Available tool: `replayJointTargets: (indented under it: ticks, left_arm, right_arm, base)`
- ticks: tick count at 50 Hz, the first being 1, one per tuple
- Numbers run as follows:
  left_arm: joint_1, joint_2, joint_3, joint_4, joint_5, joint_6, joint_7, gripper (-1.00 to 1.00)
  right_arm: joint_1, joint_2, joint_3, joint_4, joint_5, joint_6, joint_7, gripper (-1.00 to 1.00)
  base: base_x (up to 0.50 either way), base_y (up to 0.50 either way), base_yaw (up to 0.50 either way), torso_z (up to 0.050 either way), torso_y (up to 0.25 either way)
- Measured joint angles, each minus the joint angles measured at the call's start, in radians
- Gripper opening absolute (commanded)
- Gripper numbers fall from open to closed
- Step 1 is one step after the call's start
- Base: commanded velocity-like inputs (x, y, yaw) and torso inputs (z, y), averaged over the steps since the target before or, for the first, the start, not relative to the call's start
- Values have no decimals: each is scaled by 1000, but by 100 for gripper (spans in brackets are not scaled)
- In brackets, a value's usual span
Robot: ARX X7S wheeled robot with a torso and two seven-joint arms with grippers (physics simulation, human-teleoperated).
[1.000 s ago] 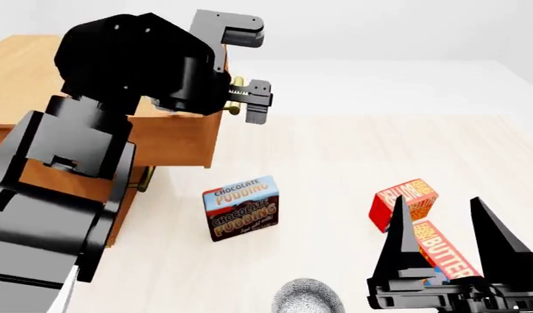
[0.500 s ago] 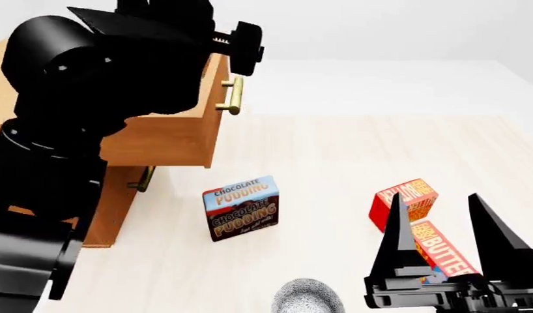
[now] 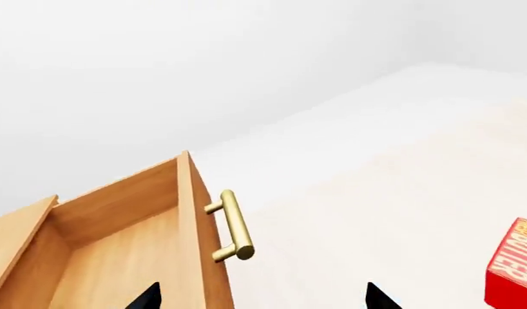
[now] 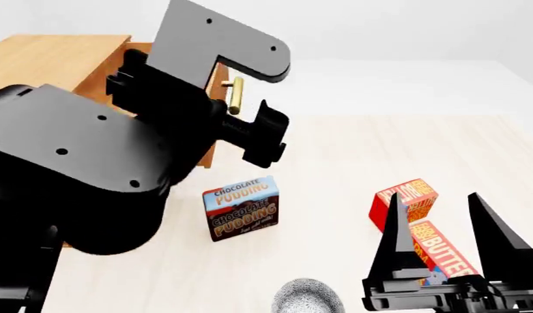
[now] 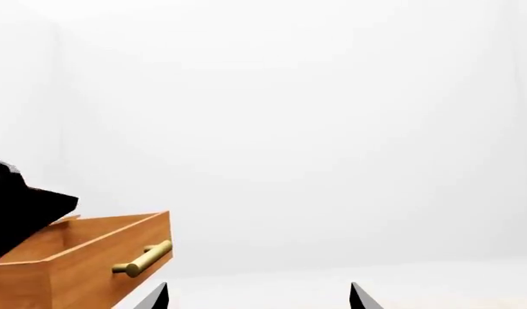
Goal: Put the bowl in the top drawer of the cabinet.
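The cabinet [image 4: 49,59] stands at left, its top drawer [image 3: 117,251] pulled out and empty. The left gripper [image 3: 259,299] hangs spread beside the brass handle [image 3: 233,225], holding nothing. The bowl [image 4: 308,297] rests on the floor, ungrasped. The right gripper [image 4: 449,241] beside it is spread. Pickup and placement remain.

Light-brown wood on the cabinet [image 4: 49,59] and top drawer [image 3: 117,238], brass handle [image 3: 233,225]. White with fine grey speckle on the bowl [image 4: 308,297]. Brown, blue and white pudding box [image 4: 242,207]. Red-orange butter boxes [image 4: 406,199]. Glossy black arms, pale cream floor [image 4: 354,156].
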Motion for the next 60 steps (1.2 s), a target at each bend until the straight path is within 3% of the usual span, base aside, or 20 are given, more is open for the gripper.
replayJointTargets:
  ticks: [13, 29, 42, 60]
  left_arm:
    - [113, -77, 101, 167, -171, 88, -90, 100]
    - [254, -108, 200, 276, -192, 148, -98, 100]
    - [372, -109, 249, 285, -109, 150, -32, 100]
    - [467, -100, 267, 139, -90, 167, 138, 100]
  right_arm:
    - [1, 35, -17, -2, 7, -24, 35, 100]
    - [1, 93, -41, -8, 21, -63, 92, 100]
    - [8, 153, -74, -6, 30, -106, 148, 100]
    - [14, 177, -108, 21, 26, -148, 169, 100]
  base:
    - [0, 0, 0, 0, 0]
    - [0, 0, 0, 0, 0]
    - [0, 0, 0, 0, 0]
    - [0, 0, 0, 0, 0]
